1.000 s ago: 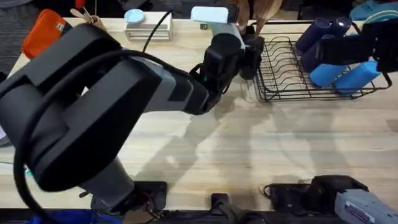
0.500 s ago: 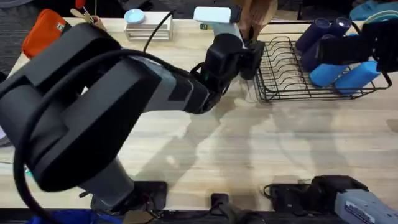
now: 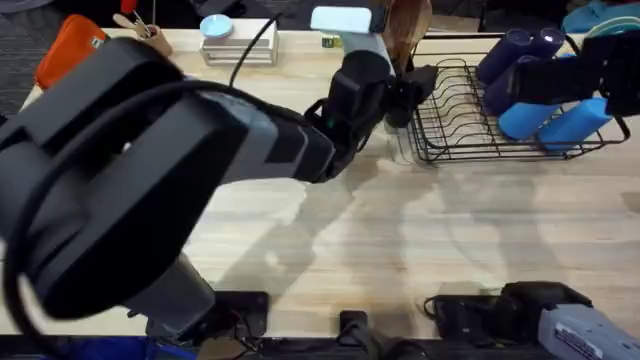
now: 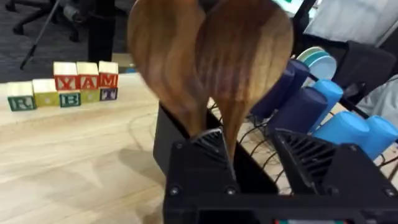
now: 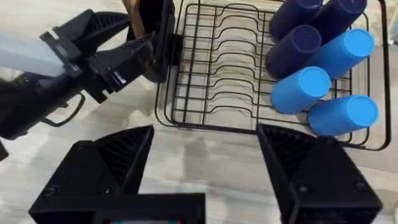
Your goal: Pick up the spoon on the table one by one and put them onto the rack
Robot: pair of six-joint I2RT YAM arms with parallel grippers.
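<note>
- The right arm's fingers [image 5: 205, 168] sit spread wide with nothing between them, hovering over the cups at the rack's right end.
- The worktop [image 3: 400, 240] is pale butcher-block planking, smooth and matte.
- The left arm reaches across to the rack's caddy end. Its fingers [image 4: 258, 165] are parted, with the spoon's thin stem running down into the gap beside the left-hand one; whether they actually pinch it I cannot tell.
- The spoon [image 4: 239, 56] stands upright in the black caddy [image 4: 171, 140], its oval bowl up, beside a second wooden spoon [image 4: 165, 59] that leans against it. From overhead the spoon [image 3: 408, 22] shows above the left arm's fingers [image 3: 408, 88].
- Both are mid-brown wood with visible grain and a slight sheen. I would judge the spoon light, stiff and not fragile, a little slick where polished; the slim handle is the place to hold, near the middle so it does not swing.
- The rack [image 5: 249, 68] is thin black wire, with curved dividers in rows and a raised rim [image 3: 470, 150].
- Farther along it lie several cylindrical cups [image 5: 323, 74], dark navy and bright blue, looking like smooth plastic.
- Beyond, lettered toy blocks [image 4: 62, 84] stand on the worktop.
</note>
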